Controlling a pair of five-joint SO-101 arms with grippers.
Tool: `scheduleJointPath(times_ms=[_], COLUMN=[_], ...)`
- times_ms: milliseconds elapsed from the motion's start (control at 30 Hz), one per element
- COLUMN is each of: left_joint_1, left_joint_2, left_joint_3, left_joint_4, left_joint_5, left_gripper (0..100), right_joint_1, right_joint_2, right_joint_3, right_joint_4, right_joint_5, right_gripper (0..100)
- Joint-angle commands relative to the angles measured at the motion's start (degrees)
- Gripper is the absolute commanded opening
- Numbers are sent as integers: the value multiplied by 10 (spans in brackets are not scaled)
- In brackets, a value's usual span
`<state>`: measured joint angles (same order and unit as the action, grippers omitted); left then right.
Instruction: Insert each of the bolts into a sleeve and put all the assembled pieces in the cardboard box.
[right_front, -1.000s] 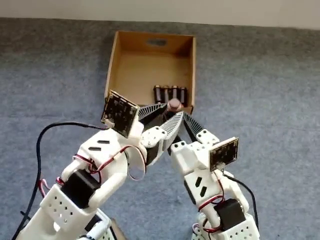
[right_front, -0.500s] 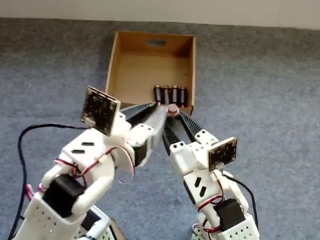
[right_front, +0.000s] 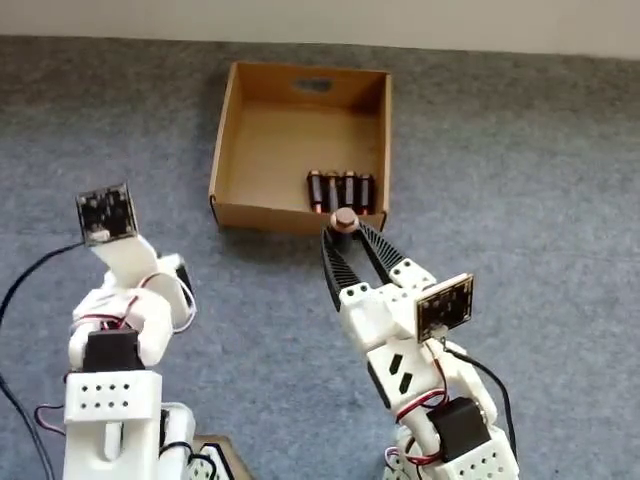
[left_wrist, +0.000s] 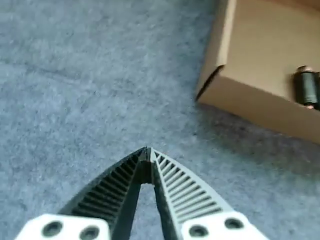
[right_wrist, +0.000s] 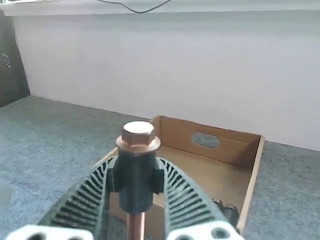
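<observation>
So the right gripper (right_wrist: 136, 165) is clamped on a dark sleeve (right_wrist: 135, 186) with a bolt (right_wrist: 137, 135) already through it; the piece stands upright, copper head on top of the sleeve and a bit of shank poking out underneath; in the high view it sits just outside the cardboard box (right_front: 285, 140), right at the wall closest to the arms and toward the box's right-hand corner; can't tell if it's over the rim or a hair short of it. Inside the box there's a row of four finished pieces (right_front: 340, 190), side by side, tucked against that same near wall on the right half; the rest of the box floor is bare cardboard, and the far wall has a handle slot (right_wrist: 206, 141). The left gripper (left_wrist: 148, 152) is closed with the fingertips meeting and nothing between them; it hangs over the grey carpet (right_front: 520, 150), off the box's near left corner, near it but not touching; the left arm (right_front: 112, 330) is well apart from the box on that side. A white wall (right_wrist: 200, 60) stands behind the box's far side.
</observation>
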<state>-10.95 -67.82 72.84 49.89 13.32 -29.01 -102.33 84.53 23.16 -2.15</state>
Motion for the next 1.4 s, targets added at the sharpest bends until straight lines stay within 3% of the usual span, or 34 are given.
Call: scheduleJointPath(times_ms=[0,233,467,800,1267,1367], left_joint_1=[-10,-1,0,0,0,0], left_joint_2=[-6,-6,-6,-6,-6,-6], left_joint_3=[32,72,94,94,94,94], left_joint_4=[-51,-95,-127,-127,-127,-127], left_joint_5=[-11,-40,-40,-40,-40,-40], left_gripper=[8,8,8,8,8,8], right_joint_1=[16,16,34,24,12,9], right_joint_2=[0,192,553,981,1226,1255], right_joint_3=[-61,-217,-399,-641,-802,-845], right_joint_4=[-1,-4,-8,-98,-91,-33], right_joint_5=[41,61,-86,-104,-104,-104], right_gripper=[7,7,7,7,6,6])
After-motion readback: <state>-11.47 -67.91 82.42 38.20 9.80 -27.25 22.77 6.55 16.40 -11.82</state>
